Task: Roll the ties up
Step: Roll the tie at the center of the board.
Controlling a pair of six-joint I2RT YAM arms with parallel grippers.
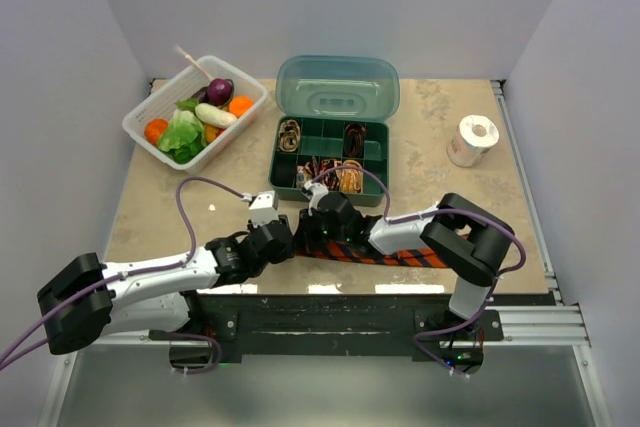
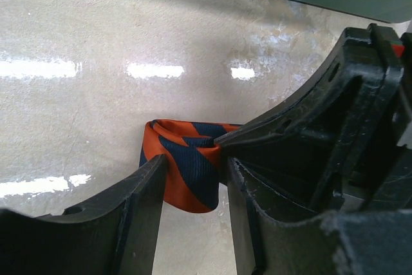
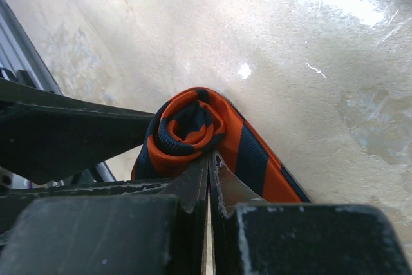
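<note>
Cannot tell apart tiny coils (image 1: 345, 175) in the box (image 1: 338, 87). Overhead, cannot see striped tie's (image 1: 405, 258) rolled end beneath the arms (image 1: 160, 277).

Orange-red tie (image 1: 402, 256) with navy diagonal stripes: left end wound into a loose coil, the rest flat along the table's (image 1: 150, 217) near edge. Smaller ties (image 1: 349, 176), red, brown and gold, sit coiled in box (image 1: 338, 87) compartments.

no readable text, labels, numbers
</note>
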